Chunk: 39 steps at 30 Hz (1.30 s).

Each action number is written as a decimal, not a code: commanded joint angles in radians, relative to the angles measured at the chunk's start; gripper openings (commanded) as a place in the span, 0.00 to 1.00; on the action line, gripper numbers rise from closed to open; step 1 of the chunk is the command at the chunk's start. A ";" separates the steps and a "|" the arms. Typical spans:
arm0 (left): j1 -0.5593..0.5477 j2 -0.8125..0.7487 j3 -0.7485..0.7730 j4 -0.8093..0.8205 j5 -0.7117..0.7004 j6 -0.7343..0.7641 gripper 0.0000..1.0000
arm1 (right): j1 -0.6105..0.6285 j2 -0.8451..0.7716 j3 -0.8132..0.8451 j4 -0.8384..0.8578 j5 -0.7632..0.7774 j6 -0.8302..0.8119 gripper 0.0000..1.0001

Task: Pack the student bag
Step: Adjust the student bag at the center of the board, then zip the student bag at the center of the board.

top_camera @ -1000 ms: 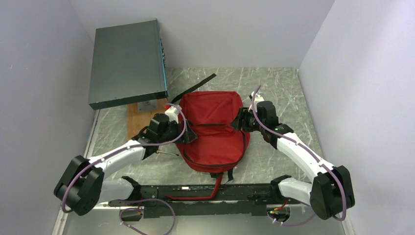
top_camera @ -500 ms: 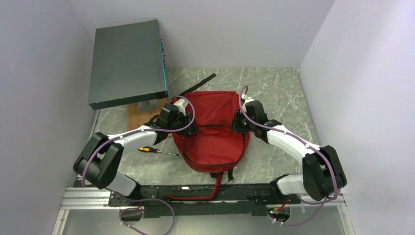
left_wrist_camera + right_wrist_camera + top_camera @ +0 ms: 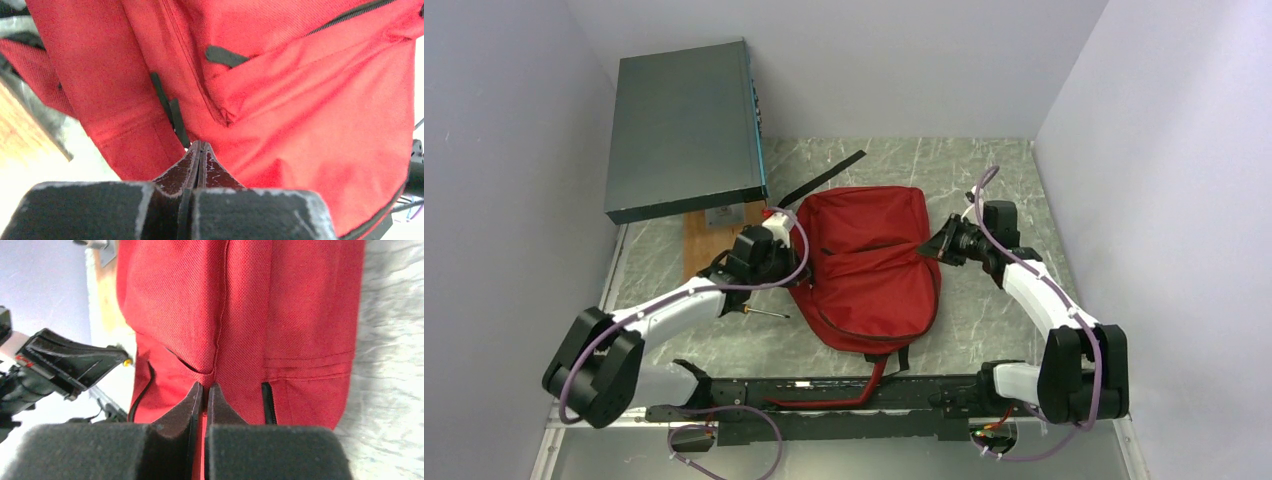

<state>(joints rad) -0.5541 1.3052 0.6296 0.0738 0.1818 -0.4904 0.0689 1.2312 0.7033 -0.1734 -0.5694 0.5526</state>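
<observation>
**Clerk:** Entry one, left arm?

**Checker:** It runs from the lower left of the top view up and to the right, forearm low over the table [image 3: 1004, 180]. The left hand [image 3: 796, 270] sits at the left edge of the student bag [image 3: 869, 265]. In the wrist view its fingers [image 3: 177, 172] are pressed together, tips nipping a fold of red fabric just beside a black zip tab [image 3: 175, 117].

**Clerk:** Entry two, right arm?

**Checker:** It rises from the lower right, forearm angled up and to the left. The right hand [image 3: 934, 248] points left at the bag's right edge. Its fingers [image 3: 185, 410] are all but closed, with a thin strip of red cloth between them, pinching the bag at a side seam.

**Clerk:** Location of the bag?

**Checker:** Centre of the frame, lying flat on the green marbled table between the two hands, zip pocket facing up. A black strap [image 3: 824, 180] trails from its upper left corner toward the upper right. A red shoulder strap [image 3: 871, 378] runs toward the bottom edge.

**Clerk:** Contents?

**Checker:** Cannot tell; the inside is not visible.

**Clerk:** Other items?

**Checker:** A dark grey box [image 3: 684, 130], upper left, its lower edge overlapping a wooden board [image 3: 702, 245]. A screwdriver [image 3: 764, 314], partly hidden by the left forearm, lies just left of the bag.
</observation>
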 commanded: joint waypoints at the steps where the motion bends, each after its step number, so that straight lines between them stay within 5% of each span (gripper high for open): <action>1: 0.002 -0.105 -0.065 0.038 0.055 0.016 0.00 | -0.006 -0.027 -0.005 0.022 -0.144 0.008 0.05; 3: 0.002 -0.157 -0.088 0.044 0.086 -0.006 0.00 | 0.007 -0.048 0.053 -0.100 -0.031 -0.076 0.38; 5: 0.002 -0.200 -0.110 0.050 0.100 -0.031 0.03 | 0.057 -0.079 0.120 -0.199 0.137 -0.171 0.53; 8: 0.002 -0.269 -0.160 0.073 0.103 -0.072 0.18 | 0.184 -0.108 0.179 -0.219 0.312 -0.234 0.56; 15: 0.002 -0.460 -0.233 0.023 0.058 -0.153 0.51 | 0.441 -0.043 0.201 0.033 0.396 -0.253 0.65; 20: 0.002 -0.615 -0.233 -0.163 -0.006 -0.160 0.81 | 0.591 0.152 0.275 0.125 0.461 -0.282 0.64; 28: 0.002 -0.818 -0.257 -0.328 -0.048 -0.187 0.87 | 0.754 0.429 0.518 -0.013 0.727 -0.278 0.48; 39: 0.002 -0.840 -0.326 -0.260 0.017 -0.258 0.94 | 0.832 0.588 0.624 -0.055 0.863 -0.330 0.41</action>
<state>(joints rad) -0.5529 0.4595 0.3149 -0.2451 0.1646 -0.7094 0.8711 1.7866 1.2629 -0.2062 0.2028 0.2634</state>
